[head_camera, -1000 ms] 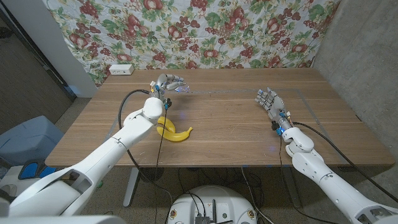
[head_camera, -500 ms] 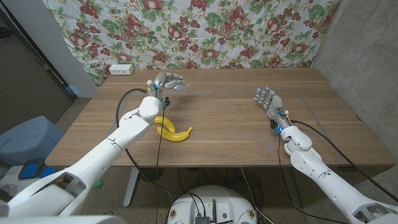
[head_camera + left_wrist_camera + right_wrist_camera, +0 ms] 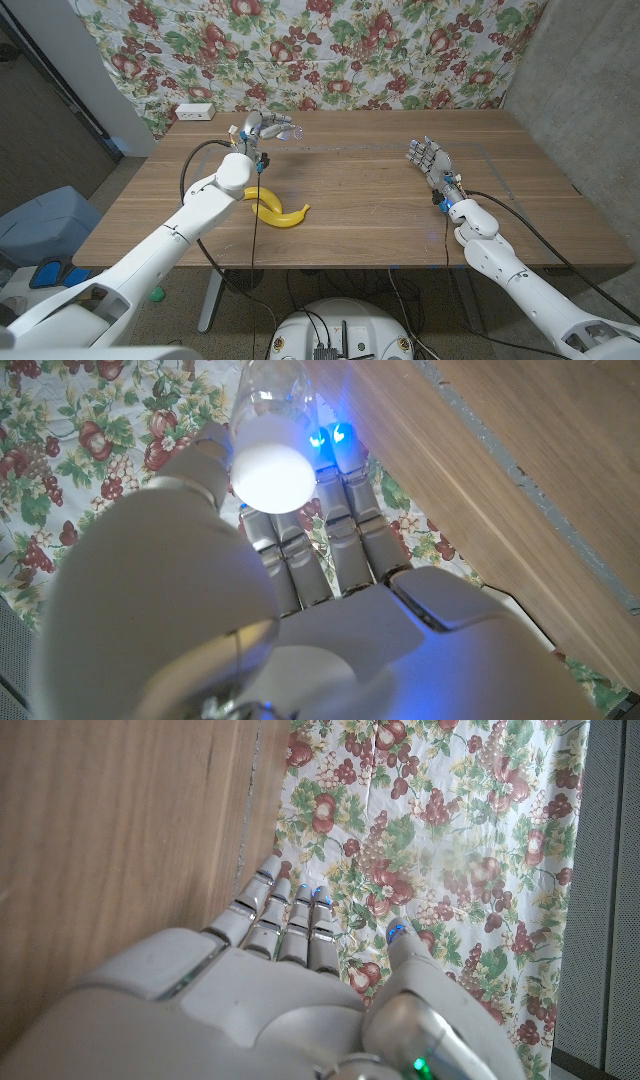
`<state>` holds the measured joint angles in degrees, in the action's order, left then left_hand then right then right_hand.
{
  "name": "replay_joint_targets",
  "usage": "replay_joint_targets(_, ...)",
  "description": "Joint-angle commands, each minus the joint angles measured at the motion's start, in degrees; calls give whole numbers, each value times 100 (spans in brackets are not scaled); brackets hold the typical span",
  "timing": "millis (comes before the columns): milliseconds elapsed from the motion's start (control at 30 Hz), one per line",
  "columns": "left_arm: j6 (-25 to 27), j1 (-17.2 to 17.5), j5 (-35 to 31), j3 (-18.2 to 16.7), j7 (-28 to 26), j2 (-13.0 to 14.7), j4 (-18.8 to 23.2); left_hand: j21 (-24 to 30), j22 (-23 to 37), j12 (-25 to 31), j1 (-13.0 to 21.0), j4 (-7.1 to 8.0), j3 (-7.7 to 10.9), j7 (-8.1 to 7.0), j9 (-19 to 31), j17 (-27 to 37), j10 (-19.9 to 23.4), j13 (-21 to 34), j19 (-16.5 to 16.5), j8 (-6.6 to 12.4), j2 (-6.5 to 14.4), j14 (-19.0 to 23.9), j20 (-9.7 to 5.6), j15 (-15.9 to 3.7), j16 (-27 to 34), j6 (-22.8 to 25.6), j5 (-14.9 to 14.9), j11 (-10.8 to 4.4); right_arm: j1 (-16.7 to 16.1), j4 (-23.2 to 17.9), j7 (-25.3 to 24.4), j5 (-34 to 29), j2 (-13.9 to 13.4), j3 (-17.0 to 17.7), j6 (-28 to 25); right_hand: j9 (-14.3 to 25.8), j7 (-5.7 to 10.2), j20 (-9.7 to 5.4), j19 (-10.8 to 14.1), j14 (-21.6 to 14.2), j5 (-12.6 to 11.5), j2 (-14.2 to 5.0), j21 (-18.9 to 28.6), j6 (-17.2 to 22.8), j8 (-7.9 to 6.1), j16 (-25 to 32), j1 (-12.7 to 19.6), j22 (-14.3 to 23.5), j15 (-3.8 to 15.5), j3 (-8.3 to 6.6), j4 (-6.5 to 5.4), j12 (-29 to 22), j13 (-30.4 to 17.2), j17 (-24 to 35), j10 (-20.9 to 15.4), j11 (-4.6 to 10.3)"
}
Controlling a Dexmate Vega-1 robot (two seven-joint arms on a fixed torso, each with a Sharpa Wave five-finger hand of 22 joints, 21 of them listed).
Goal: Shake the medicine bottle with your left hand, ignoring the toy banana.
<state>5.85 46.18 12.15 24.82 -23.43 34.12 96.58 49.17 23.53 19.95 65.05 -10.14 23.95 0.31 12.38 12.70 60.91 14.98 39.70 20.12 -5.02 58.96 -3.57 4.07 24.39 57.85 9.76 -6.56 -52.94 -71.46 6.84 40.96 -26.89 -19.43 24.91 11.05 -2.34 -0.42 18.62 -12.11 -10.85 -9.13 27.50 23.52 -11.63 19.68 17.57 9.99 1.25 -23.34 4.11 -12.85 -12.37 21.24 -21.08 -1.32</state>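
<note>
Step in hand: shake phase, by my read. Left hand (image 3: pixel 262 127) sits upper left of centre in head view, raised off the counter (image 3: pixel 370 200), fingers (image 3: pixel 345 510) wrapped round the medicine bottle (image 3: pixel 287 131). Bottle is clear-bodied w/ a white cap; in left wrist view the white cap end (image 3: pixel 271 473) faces the camera, w/ the thumb on one side and fingers behind. Grip looks firm, bottle lying roughly sideways in the hand, far edge of counter below it.

Two toy bananas lie on counter, left-centre of head view, below the bottle hand and well apart from it. Untouched; not part of the job.

Right hand (image 3: pixel 430 160) right of centre in head view, fingers apart and extended, holding nothing; appears to idle well above the counter, no contact.

Next move, judged: quick wrist/forearm strokes w/ the grip kept tight so the smooth bottle doesn't slip; stay clear of the bananas; right arm stays parked.
</note>
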Motion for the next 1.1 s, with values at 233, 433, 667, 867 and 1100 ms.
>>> replay_joint_targets(233,-568,302,-5,-259,-163,6,220,115,34,32,1155,9,-45,7,16,406,222,46,-87,-34,1058,1402,-881,-1779,41,44,32,-172,98,73,-31,-49,45,-45,-27,10,-28,31,56,-70,14,-18,-46,26,3,-14,-36,13,3,-14,33,3,-33,15,-29,-8)
replay_joint_targets(433,-329,194,162,-242,189,118,223,154,43,31,1170,8,-64,-1,17,402,227,58,-113,-47,1057,1394,-882,-1779,31,50,34,-172,115,95,-22,-59,49,-51,-17,10,-30,33,59,-71,14,-19,-57,27,2,-17,-41,13,3,-15,35,3,-33,12,-35,-8)
replay_joint_targets(667,41,-119,315,-75,881,387,174,207,55,15,1191,10,-87,-6,20,400,223,58,-150,-67,1062,1390,-882,-1778,21,53,36,-176,108,87,-36,-59,51,-47,-10,10,-33,31,64,-71,14,-19,-66,25,3,-21,-46,14,4,-15,38,6,-33,10,-33,-22)
replay_joint_targets(867,357,-515,486,158,1750,663,79,262,67,5,1208,15,-114,-5,22,383,221,68,-191,-87,1067,1373,-880,-1778,-2,60,39,-159,79,61,-47,-65,37,-39,9,10,-33,30,68,-72,14,-20,-74,26,3,-23,-50,14,1,-16,40,8,-34,8,-32,-19)
replay_joint_targets(1100,843,-960,575,473,2539,874,20,312,76,-14,1224,17,-137,-7,25,389,209,69,-234,-107,1069,1377,-880,-1777,-4,61,41,-140,57,44,-52,-53,28,-29,7,10,-33,29,69,-71,15,-20,-85,26,3,-27,-56,14,5,-16,42,12,-34,5,-26,-17)
